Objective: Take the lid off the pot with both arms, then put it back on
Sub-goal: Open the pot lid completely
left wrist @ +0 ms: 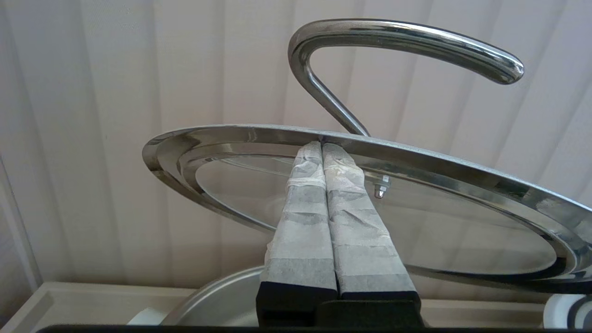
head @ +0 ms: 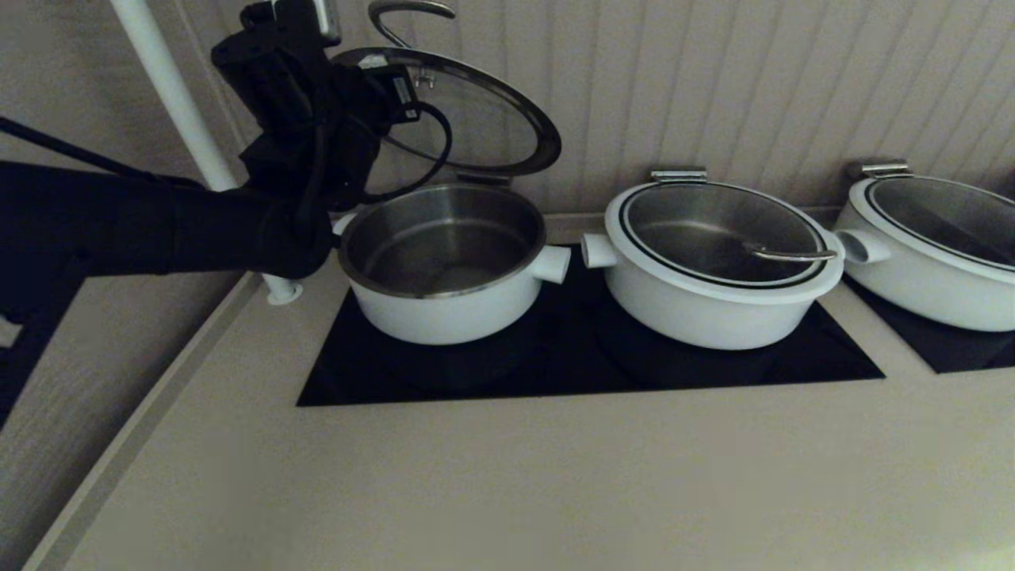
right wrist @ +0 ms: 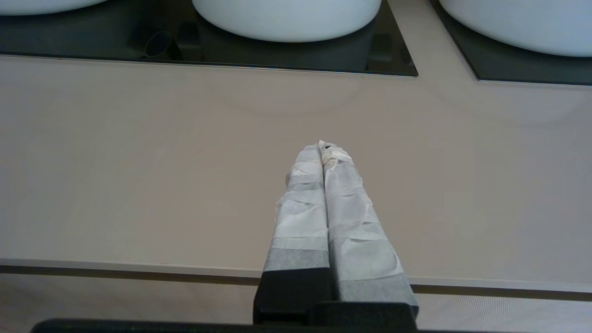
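Observation:
The lid, glass with a steel underside rim and an arched wire handle, is raised and tilted up towards the back wall above the open pot. Its back edge stays near the pot's rear rim. My left gripper is shut, with its taped fingertips pressed against the lid's front rim from below. In the head view those fingertips show just past the left wrist. The handle arches above the lid, and the pot's rim shows below. My right gripper is shut and empty, low over the beige counter, out of the head view.
Two wider white pots with closed lids stand to the right, one in the middle and one at the far right. All of them sit on black cooktops. A white pole rises behind my left arm. The beige counter spreads in front.

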### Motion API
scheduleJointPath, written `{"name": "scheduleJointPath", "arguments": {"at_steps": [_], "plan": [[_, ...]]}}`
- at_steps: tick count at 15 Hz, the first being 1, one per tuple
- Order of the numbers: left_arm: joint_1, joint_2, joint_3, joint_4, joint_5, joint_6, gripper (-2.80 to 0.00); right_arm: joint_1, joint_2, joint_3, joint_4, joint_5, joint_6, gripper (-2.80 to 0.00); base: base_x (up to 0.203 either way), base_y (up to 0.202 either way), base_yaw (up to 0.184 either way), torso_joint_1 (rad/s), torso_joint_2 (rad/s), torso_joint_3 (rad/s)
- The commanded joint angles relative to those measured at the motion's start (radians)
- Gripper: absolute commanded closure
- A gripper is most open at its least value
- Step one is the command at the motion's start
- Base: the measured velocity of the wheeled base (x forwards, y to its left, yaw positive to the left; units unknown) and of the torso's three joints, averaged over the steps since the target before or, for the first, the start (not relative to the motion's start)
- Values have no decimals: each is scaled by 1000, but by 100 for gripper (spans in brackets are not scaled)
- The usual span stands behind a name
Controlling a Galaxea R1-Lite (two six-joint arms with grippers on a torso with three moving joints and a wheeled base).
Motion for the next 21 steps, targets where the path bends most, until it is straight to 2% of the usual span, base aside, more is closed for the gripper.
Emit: {"name": "scheduleJointPath", "arguments": {"at_steps": [1, 5, 9, 13, 16, 18, 21], "plan": [[0, 17, -18, -4, 3, -2, 0, 0, 0, 0, 0, 1, -1, 0, 0, 0, 0, 0, 0, 0], [0, 24, -27, -4, 2, -2, 0, 0, 0, 0, 0, 1, -1, 0, 0, 0, 0, 0, 0, 0], [0, 49, -89, 2, 3, -2, 0, 0, 0, 0, 0, 1, -1, 0, 0, 0, 0, 0, 0, 0], [0, 47, -82, 2, 4, 0, 0, 0, 0, 0, 0, 1, -1, 0, 0, 0, 0, 0, 0, 0], [-1, 32, -71, 3, 4, 3, 0, 0, 0, 0, 0, 1, -1, 0, 0, 0, 0, 0, 0, 0], [-1, 13, -36, 2, 3, 32, 0, 0, 0, 0, 0, 1, -1, 0, 0, 0, 0, 0, 0, 0], [-4, -29, 38, 2, 3, 39, 0, 0, 0, 0, 0, 1, -1, 0, 0, 0, 0, 0, 0, 0]]}}
